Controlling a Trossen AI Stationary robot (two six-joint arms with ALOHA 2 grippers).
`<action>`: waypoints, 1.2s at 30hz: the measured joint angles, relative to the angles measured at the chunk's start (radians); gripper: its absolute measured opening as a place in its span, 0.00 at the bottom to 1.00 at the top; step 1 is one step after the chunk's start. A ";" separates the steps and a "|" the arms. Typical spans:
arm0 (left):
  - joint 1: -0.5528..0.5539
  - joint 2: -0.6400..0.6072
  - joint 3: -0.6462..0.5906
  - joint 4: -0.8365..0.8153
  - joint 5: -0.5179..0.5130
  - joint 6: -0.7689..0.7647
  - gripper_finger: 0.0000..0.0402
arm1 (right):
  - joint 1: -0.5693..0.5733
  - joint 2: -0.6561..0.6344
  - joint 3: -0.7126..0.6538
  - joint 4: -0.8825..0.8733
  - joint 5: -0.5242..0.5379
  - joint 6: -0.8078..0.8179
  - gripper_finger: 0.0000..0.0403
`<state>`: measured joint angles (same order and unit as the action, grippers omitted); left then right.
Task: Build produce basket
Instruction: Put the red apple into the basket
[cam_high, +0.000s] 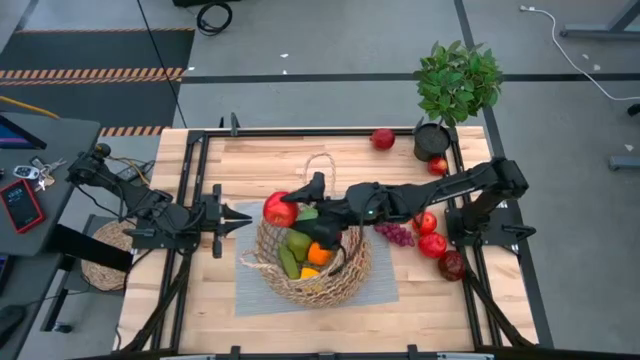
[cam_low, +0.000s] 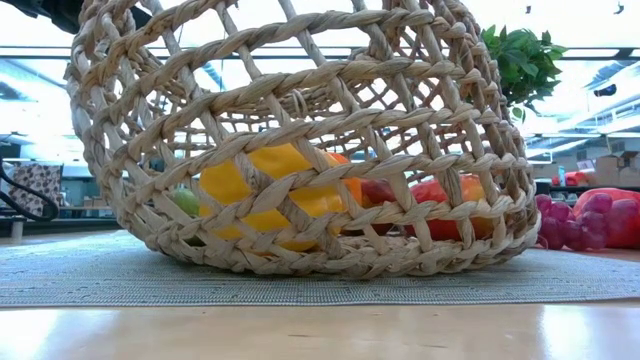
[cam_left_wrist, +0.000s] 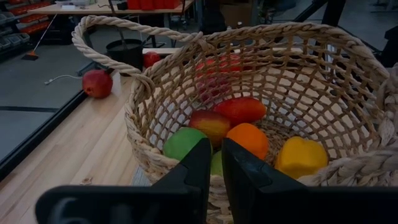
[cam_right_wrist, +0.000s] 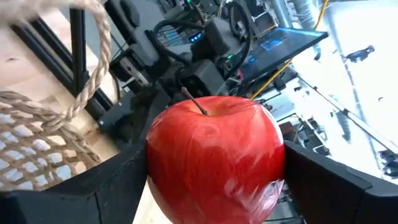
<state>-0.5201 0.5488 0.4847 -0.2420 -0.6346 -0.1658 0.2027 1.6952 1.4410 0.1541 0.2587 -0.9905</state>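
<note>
The wicker basket (cam_high: 315, 262) holds several pieces already, the right gripper (cam_high: 285, 211) clasps a red apple (cam_high: 279, 210) above its rim (left gripper (cam_high: 240, 218) closed, empty), while apples (cam_high: 432, 244) and grapes (cam_high: 395, 234) beside it remain.

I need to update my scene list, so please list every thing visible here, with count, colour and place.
basket: one, tan wicker, on the grey mat at the table's middle.
produce in basket: several pieces, green, orange, yellow, red; exact count hidden.
held apple: one, red, at the basket's left rim.
grey mat: one, under the basket.
grapes: one bunch, purple, right of the basket.
loose red fruit: about five, near the right arm and the pot.
potted plant: one, green in black pot, far right corner.
round woven mat: one, tan, left of the table.
left gripper: jaws shut, left of the basket.
right gripper: jaws around the apple.
</note>
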 joint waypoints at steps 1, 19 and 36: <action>0.000 0.001 0.000 -0.001 0.000 0.000 0.12 | -0.004 0.010 0.000 -0.004 -0.005 0.002 0.87; 0.000 0.000 0.000 -0.001 0.000 0.000 0.12 | -0.017 0.085 -0.001 -0.378 -0.144 0.244 0.87; 0.000 0.001 0.000 -0.001 0.000 0.000 0.12 | -0.081 0.085 -0.001 -0.607 -0.263 0.653 0.92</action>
<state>-0.5202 0.5495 0.4847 -0.2432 -0.6342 -0.1658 0.1213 1.7798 1.4403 -0.4534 -0.0044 -0.3375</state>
